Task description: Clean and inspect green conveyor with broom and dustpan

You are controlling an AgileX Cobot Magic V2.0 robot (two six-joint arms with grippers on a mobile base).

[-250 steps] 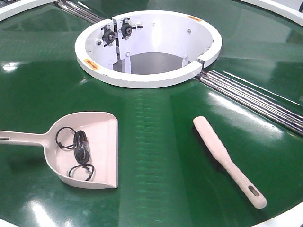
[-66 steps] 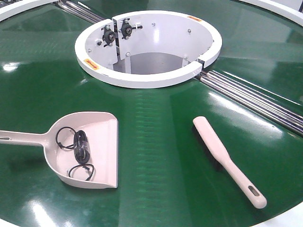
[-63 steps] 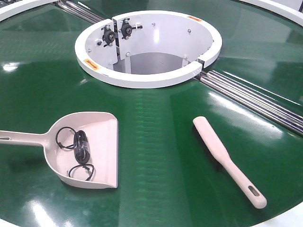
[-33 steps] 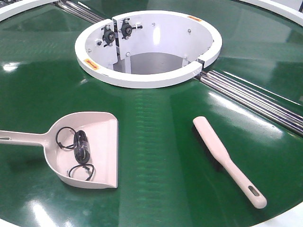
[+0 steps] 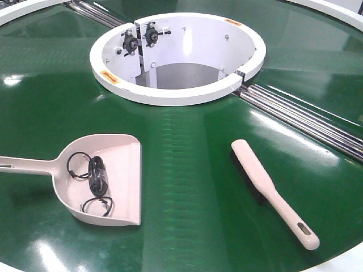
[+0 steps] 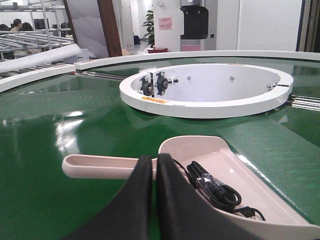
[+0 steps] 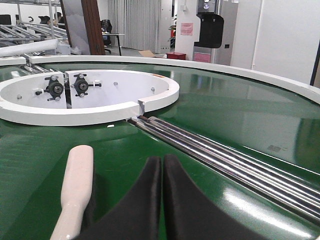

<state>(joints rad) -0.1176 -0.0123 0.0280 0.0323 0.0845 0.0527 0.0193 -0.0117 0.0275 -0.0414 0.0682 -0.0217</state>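
**Tools down, sweep apparently done**

Dustpan [image 5: 105, 178] lay on green conveyor [image 5: 187, 170], mouth rightward, handle leftward, holding black cable and rings [image 5: 93, 181]. Broom [image 5: 269, 190] lay well apart, long axis diagonal, handle toward near-right rim. Left gripper [image 6: 152, 200] and right gripper [image 7: 162, 200] clenched, holding nothing. Inspection likely next: arms clear, belt checked.

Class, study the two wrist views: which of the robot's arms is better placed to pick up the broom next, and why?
Probably the right. Its tool, shut and empty, sits just beside the broom. The left tool faces the dustpan instead.
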